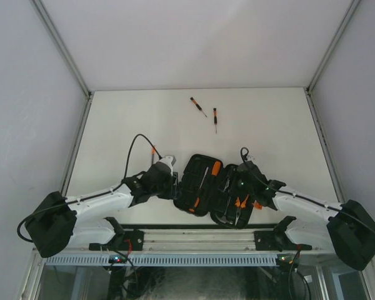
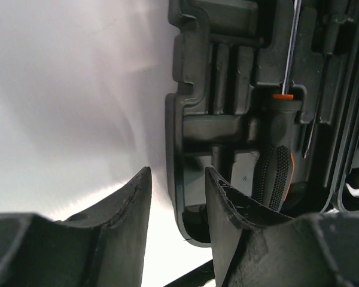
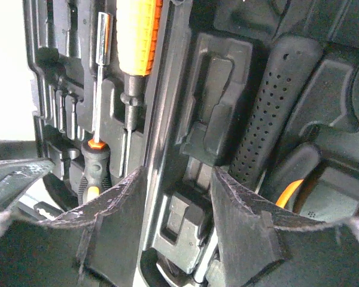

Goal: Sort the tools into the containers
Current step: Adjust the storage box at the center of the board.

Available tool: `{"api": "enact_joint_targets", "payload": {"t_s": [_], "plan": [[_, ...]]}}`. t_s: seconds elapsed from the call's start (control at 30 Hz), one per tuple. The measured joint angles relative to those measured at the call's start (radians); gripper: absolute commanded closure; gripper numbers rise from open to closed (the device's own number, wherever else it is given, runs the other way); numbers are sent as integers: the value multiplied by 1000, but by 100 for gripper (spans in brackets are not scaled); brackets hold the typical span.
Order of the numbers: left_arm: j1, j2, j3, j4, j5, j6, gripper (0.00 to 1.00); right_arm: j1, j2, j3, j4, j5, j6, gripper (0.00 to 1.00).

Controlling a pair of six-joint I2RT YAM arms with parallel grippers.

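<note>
Although spread roughly halfway, holds nothing in the left gripper (image 2: pixel 178 174). Straddles the left wall of the tool case (image 2: pixel 185 125) instead, one finger outside over the table (image 1: pixel 269 125), the other inside the shell; probably set there to steady the case or to close on that wall. Shows a sliver of light beside the outer finger, so no firm clamp to report.

Just past the inner finger, shows a screwdriver (image 2: pixel 276 167) bedded in its slot, handle toward the gripper, shaft running straight away along the case's length.

Likewise finds the right gripper (image 3: pixel 179 173) parted and empty, low over the moulded slots beside the hinge line, presumably above a vacant recess. Across the hinge, reveals a socket-tipped driver (image 3: pixel 97 119) seated handle-near, bright shaft pointing away; on the other side, a black dimpled handle (image 3: pixel 266 113) lying roughly parallel.

From above, places the case open and flat at the middle of the table's near edge, both halves facing up so slots take tools from overhead. Puts the pliers (image 1: pixel 240 203) at the near end of the right half, heading unclear.

Farther off, toward the middle of the far edge and well apart from the case, leaves two tools unsorted: a slanting screwdriver (image 1: pixel 198 106), handle far-left, tip near-right; a straight screwdriver (image 1: pixel 215 119), handle far, tip aimed back at the case.
</note>
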Motion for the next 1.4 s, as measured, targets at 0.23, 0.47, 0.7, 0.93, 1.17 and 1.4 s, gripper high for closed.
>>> {"api": "enact_joint_targets", "payload": {"t_s": [0.23, 0.47, 0.7, 0.93, 1.17, 1.4], "plan": [[1, 43, 0, 48, 79, 11, 58, -79, 92, 54, 21, -73, -47, 54], [-34, 71, 3, 80, 112, 11, 58, -168, 165, 116, 16, -101, -129, 54], [-74, 97, 37, 54, 102, 10, 56, -220, 172, 167, -11, -100, -202, 48], [-71, 14, 100, -59, -8, 15, 53, -227, -33, 173, -110, -81, -261, 34], [-16, -106, 209, -193, -148, 46, 50, -229, -323, 180, -201, -47, -306, 28], [77, -118, 348, -323, -238, 109, 30, -239, -468, 180, -300, -17, -317, 26]]}}
